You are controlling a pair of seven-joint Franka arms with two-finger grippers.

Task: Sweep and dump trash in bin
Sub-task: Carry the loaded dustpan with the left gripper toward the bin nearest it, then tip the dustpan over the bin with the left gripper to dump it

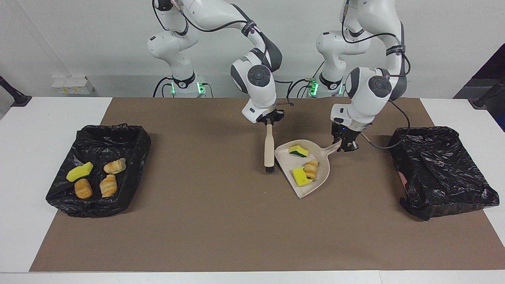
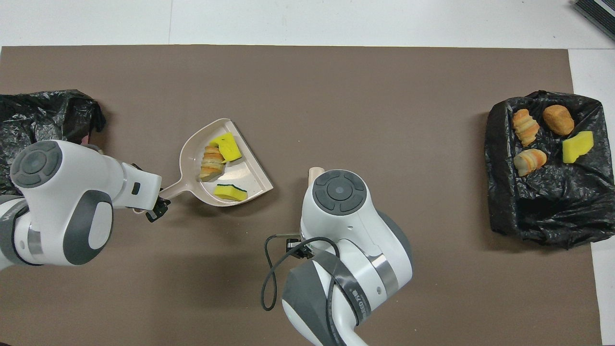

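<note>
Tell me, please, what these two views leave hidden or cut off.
- Brush: overhead view, covered by the right arm except its tip.
- Black bin near the left arm: overhead view, cut by the edge and the left arm.
- That bin's contents: facing view, hidden by crumpled plastic.

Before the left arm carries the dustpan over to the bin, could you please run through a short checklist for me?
1. Left gripper shut on the dustpan handle: ok.
2. All three scraps inside the pan, namely the croissant, the yellow sponge and the yellow-and-green sponge: ok.
3. Brush, held by the right gripper, apart from the pan's open edge: ok.
4. No scraps left on the brown mat around the pan: ok.
5. Black-lined bin at the left arm's end open to receive a load: cannot tell; the liner looks crumpled over it.
</note>
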